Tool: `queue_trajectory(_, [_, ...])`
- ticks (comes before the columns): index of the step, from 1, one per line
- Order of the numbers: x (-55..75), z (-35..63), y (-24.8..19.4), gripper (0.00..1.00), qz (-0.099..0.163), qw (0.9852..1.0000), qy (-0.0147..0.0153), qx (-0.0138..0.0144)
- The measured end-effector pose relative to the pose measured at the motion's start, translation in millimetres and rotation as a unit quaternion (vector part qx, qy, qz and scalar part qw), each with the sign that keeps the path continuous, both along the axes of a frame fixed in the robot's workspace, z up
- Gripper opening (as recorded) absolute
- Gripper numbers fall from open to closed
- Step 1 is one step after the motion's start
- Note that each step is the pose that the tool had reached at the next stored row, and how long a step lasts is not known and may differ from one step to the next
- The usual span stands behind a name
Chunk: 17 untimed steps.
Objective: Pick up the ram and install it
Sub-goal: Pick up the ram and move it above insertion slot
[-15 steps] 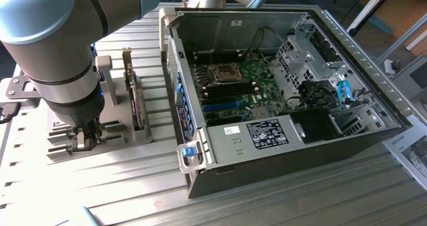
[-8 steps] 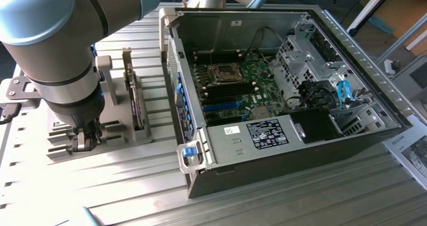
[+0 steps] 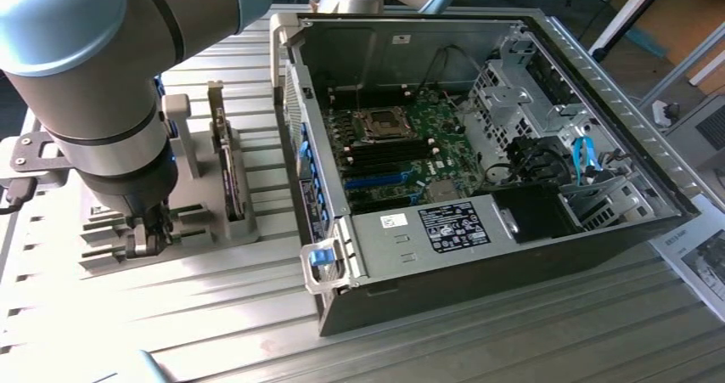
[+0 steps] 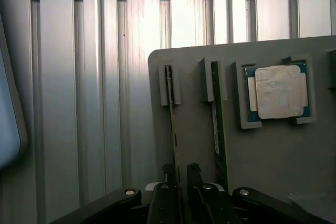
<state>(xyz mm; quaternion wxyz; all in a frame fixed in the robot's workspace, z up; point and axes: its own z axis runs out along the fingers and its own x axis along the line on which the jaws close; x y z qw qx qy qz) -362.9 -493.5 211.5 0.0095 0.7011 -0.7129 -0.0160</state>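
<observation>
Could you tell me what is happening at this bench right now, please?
The robot arm's gripper is down over a grey holder beside the open computer case. Its fingers stand either side of the ram, which sits on edge in a holder slot. A gap shows between them, so the gripper looks open rather than clamped. A second stick and a processor chip rest in the same holder. The ram is not yet lifted or installed.

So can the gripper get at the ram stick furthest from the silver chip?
Probably yes. The gripper hangs right over that ram stick, open, one finger each side; nothing lies between, and the other stick stands apart.
</observation>
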Motion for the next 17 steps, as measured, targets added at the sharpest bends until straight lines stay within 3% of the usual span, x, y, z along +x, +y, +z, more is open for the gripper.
queue_trajectory(17, [1.7,0.0,0.0,0.23,0.007,1.0000,0.0000,-0.0001])
